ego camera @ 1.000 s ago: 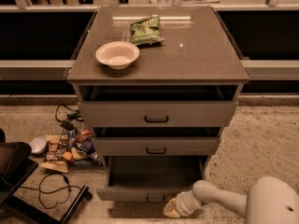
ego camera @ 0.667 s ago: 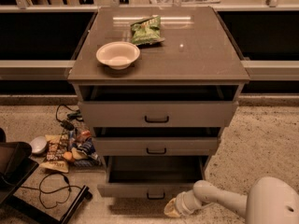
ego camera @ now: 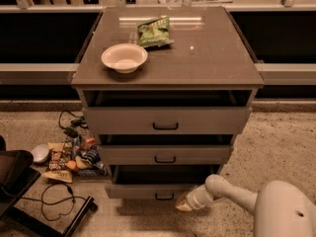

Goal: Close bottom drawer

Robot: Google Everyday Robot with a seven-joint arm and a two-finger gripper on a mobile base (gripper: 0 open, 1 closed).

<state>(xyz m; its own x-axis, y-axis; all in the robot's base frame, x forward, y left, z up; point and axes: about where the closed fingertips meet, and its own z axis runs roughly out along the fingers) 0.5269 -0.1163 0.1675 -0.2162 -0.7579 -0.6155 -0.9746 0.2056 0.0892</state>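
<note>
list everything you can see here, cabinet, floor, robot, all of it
cabinet: one, grey-brown, centre, three drawers
bowl: one, white, front left of the cabinet top
snack bag: one, green, on the cabinet top behind the bowl
top drawer: one, grey-brown, pulled out a little
middle drawer: one, grey-brown, pulled out a little
bottom drawer: one, grey-brown, lowest, partly open
snack packets: several, mixed colours, floor left of the cabinet
cables: a few, black, floor at lower left
arm: one, white, coming in from lower right
gripper: one, pale, at the bottom drawer's front, right of its handle
</note>
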